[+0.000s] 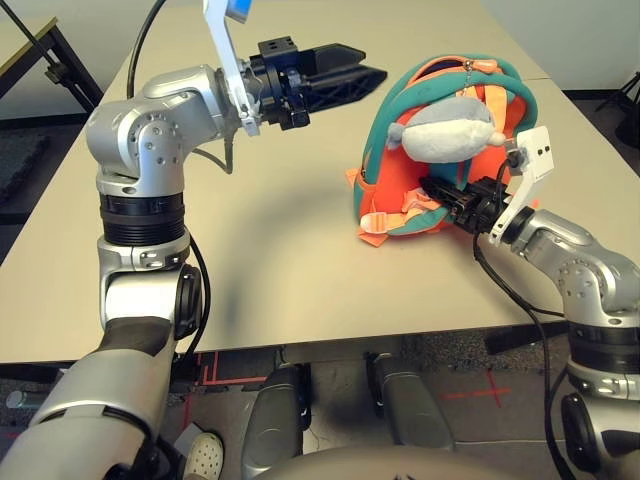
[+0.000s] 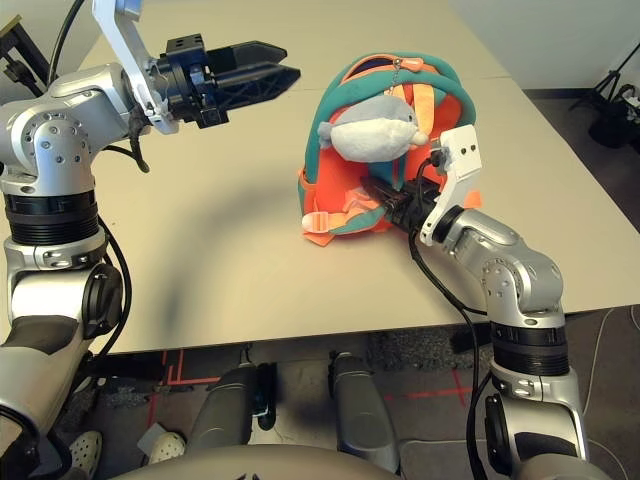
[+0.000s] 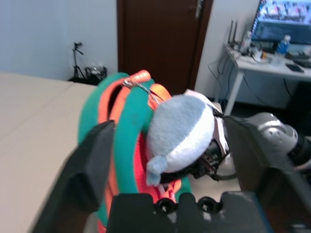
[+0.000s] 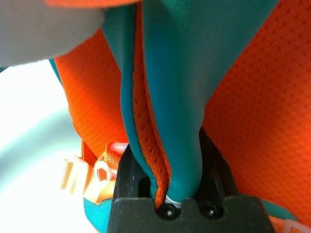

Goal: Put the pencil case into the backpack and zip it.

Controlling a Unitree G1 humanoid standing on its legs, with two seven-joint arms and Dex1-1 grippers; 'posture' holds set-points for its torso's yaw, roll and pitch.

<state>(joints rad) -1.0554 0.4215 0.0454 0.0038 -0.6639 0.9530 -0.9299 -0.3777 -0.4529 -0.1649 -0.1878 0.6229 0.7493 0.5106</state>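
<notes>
Your right gripper: fingers clamped on a teal-and-orange fold of the backpack. Your left gripper: fingers spread, empty, raised above the table beside the backpack. One backpack, upright, one grey-white plush toy hanging on it. Pencil case: not visible. Surface: one beige table. Room: one dark door, one white desk with a monitor.

Right gripper with both black fingers pinching a teal, orange-edged fold of the backpack; orange mesh behind, orange buckles beside the fingers.
</notes>
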